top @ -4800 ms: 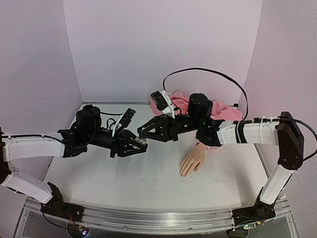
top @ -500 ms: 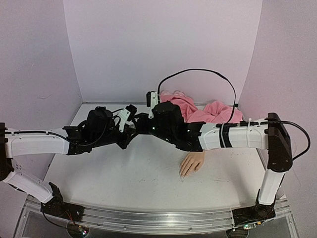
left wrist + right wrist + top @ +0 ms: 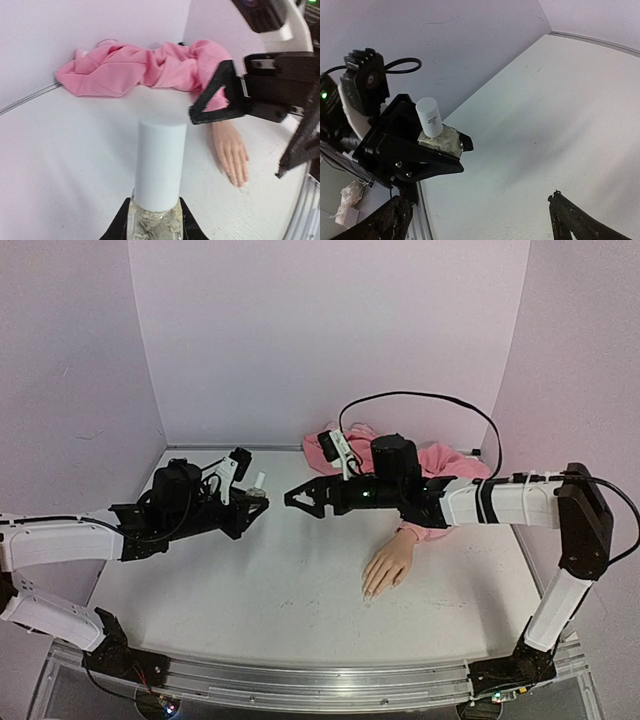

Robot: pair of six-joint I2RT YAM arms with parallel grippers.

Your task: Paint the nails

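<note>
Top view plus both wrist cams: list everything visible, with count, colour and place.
bottle: 1, clear with white cap, upright in the left gripper
mannequin hand: 1, beige, flat on the table, right of centre
nails: count unclear, pale, on its fingertips
hoodie: 1, pink, bunched at the back wall
cable: 1, black, looping above the right arm
table: 1, white
left gripper: 1, black, shut on the bottle
right gripper: 1, black, open and empty, facing the bottle
</note>
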